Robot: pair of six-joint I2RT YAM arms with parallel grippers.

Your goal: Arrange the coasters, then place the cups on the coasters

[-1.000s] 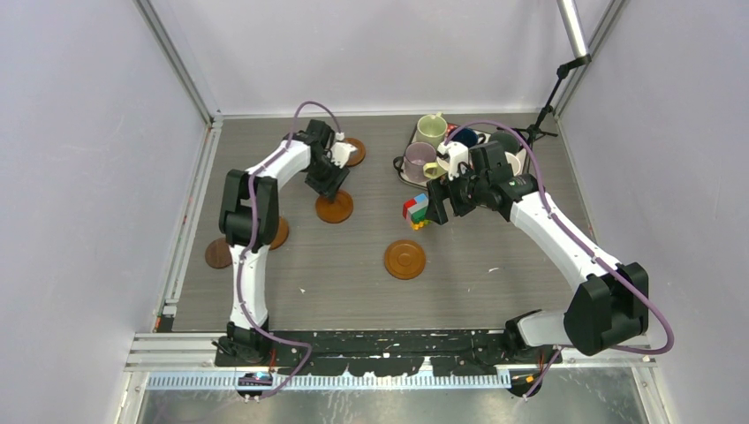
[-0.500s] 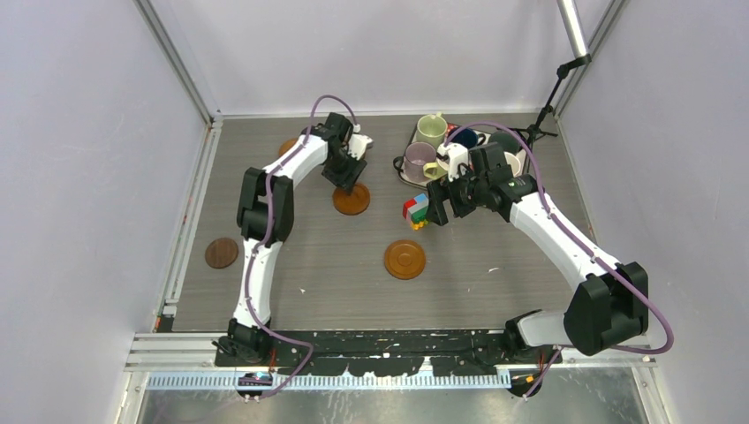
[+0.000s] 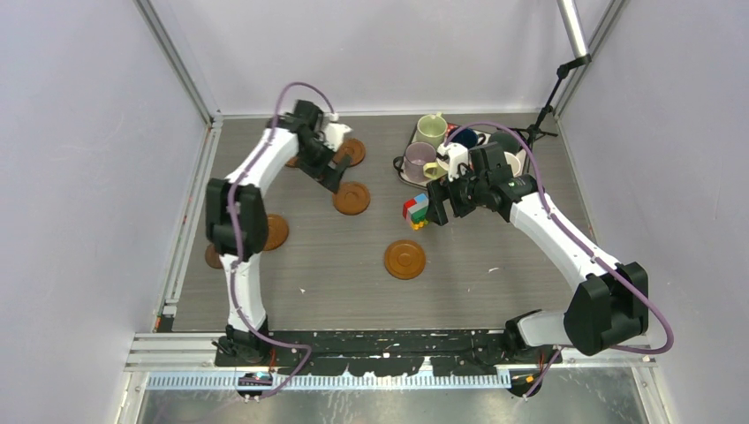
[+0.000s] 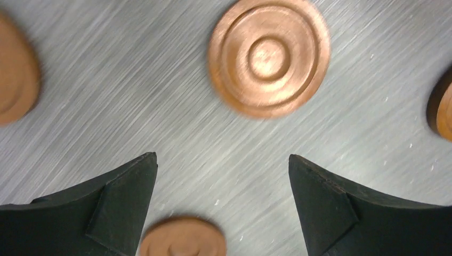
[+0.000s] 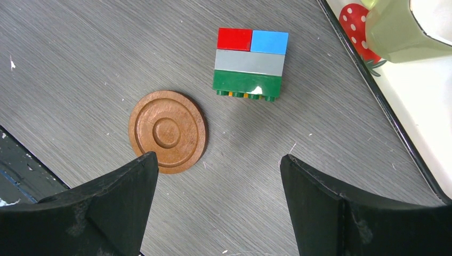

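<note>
Left claw (image 4: 222,156) first: fingers spread wide, gripping nothing, just bare grey worktop (image 4: 133,106) between the black tips. Beyond them lies a ringed coaster (image 4: 269,56), flat and clear of both fingers. A second coaster (image 4: 16,85) pokes in at the frame's left edge. A third coaster (image 4: 183,237) sits low between the finger bases. A dark-edged disc (image 4: 441,104) clips the right border. This view is smeared with blur, so the rims look soft.

Over to the right claw (image 5: 218,156): released too, wide and empty. The near coaster (image 5: 168,132) lies flat, its rings crisp, with its edge tucked behind the finger at the frame's left. Further out stands the block toy (image 5: 250,64), red, blue, grey and green, apart from that coaster. At the right runs the strawberry-print tray (image 5: 432,101), with a pale yellow-green cup (image 5: 400,29) in the corner.

The top view gives what neither wrist camera can, the whole layout. 5 coasters show plainly, scattered over the left and centre of the worktop, none touching. The darker coaster (image 3: 210,258) is half hidden behind the left arm. The left claw hangs just left of centre between 2 of them. Every cup in sight is bunched on the tray at the far right. The light green cup (image 3: 431,126), mauve cup (image 3: 417,159) and dark blue cup (image 3: 466,138) are clear, and the others are partly masked by the right arm.
</note>
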